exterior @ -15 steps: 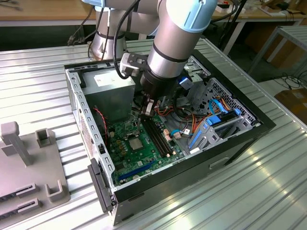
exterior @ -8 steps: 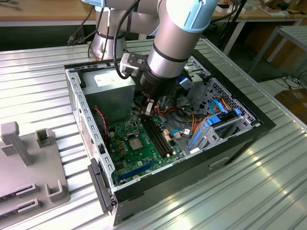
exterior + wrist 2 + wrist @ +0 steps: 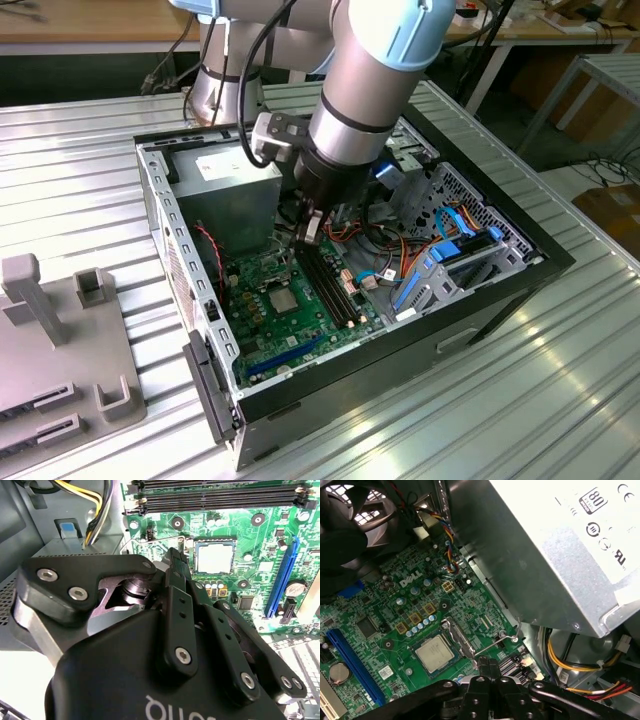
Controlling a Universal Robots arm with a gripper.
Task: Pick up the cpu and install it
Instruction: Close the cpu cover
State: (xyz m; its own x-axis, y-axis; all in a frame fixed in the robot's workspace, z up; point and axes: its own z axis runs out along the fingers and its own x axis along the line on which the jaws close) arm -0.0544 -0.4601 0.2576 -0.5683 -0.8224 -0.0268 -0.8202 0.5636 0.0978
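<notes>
The cpu (image 3: 280, 297) lies flat in its socket on the green motherboard (image 3: 300, 330) inside the open computer case. In both wrist views its dull metal top (image 3: 215, 558) (image 3: 434, 653) is uncovered, and the silver socket frame (image 3: 456, 636) stands hinged up along one side with its wire lever (image 3: 496, 644) loose. My gripper (image 3: 308, 228) hangs over the board near the power supply, a little above and beside the socket. Its fingertips (image 3: 487, 666) (image 3: 174, 562) are pressed together with nothing between them, apart from the cpu.
The silver power supply (image 3: 235, 190) (image 3: 560, 555) stands close beside the gripper. Long black memory slots (image 3: 330, 285) (image 3: 220, 497), a blue card slot (image 3: 282, 575), bundled cables (image 3: 400, 260) and a fan (image 3: 350, 525) surround the socket. A grey fixture (image 3: 60, 350) sits on the table at the exterior view's left.
</notes>
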